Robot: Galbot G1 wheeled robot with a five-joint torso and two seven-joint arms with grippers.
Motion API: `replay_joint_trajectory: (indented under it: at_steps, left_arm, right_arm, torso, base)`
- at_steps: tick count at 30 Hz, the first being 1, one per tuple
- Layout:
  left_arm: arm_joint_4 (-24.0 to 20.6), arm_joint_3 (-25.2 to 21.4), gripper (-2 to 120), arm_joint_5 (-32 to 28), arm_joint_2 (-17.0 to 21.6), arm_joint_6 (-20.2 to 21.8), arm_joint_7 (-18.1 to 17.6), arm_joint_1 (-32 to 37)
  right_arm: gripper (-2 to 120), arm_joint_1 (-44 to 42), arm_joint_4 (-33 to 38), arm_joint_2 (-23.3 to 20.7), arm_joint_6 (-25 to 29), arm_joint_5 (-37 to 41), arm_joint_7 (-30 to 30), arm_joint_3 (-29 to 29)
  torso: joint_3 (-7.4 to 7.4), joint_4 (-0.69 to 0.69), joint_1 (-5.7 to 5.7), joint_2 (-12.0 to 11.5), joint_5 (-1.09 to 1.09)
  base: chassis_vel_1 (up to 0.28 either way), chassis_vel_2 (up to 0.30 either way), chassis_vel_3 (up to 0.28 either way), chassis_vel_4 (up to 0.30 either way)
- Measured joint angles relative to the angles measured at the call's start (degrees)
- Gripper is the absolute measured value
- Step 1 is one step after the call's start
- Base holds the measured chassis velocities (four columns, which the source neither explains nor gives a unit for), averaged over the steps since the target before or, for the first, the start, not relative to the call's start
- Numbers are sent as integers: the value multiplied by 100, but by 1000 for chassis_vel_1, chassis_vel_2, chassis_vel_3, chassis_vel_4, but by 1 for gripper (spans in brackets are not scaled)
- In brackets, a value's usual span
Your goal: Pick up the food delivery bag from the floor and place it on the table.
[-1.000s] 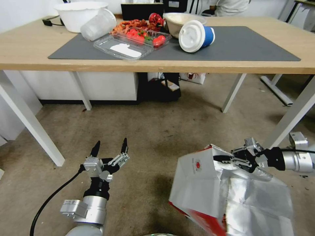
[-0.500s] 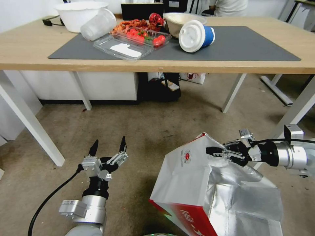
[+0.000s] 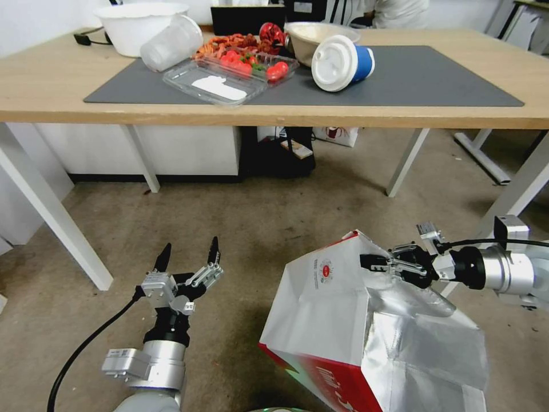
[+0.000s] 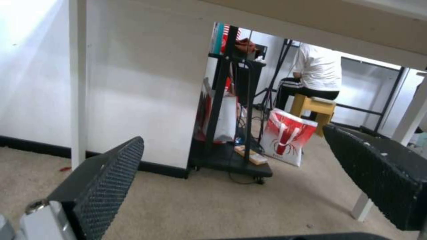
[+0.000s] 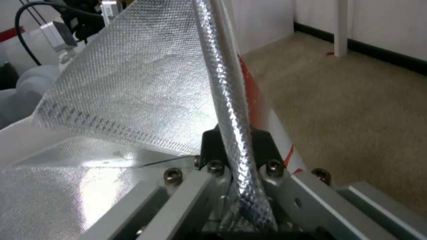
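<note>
Carpet (image 3: pixel 274 229) | right pincer (image 3: pixel 372 264) clamps food delivery bag (image 3: pixel 343 320) | left pincer (image 3: pixel 189 257) wide | table (image 3: pixel 274 114) ahead

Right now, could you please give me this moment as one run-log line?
right end effector: shut on food delivery bag rim | left end effector: open, idle above floor | table: bag not placed
</note>
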Motion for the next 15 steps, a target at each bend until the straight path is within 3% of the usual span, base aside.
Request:
replay_joint_trajectory:
  at_steps: [15]
  left_arm:
    - [-28,-11,100,-7,2,-37,8,33]
  right_arm:
    - [0,220,-20,141,-25,-96,-38,-257]
  torso:
    - [0,0,0,0,0]
  base:
    - [0,0,0,0]
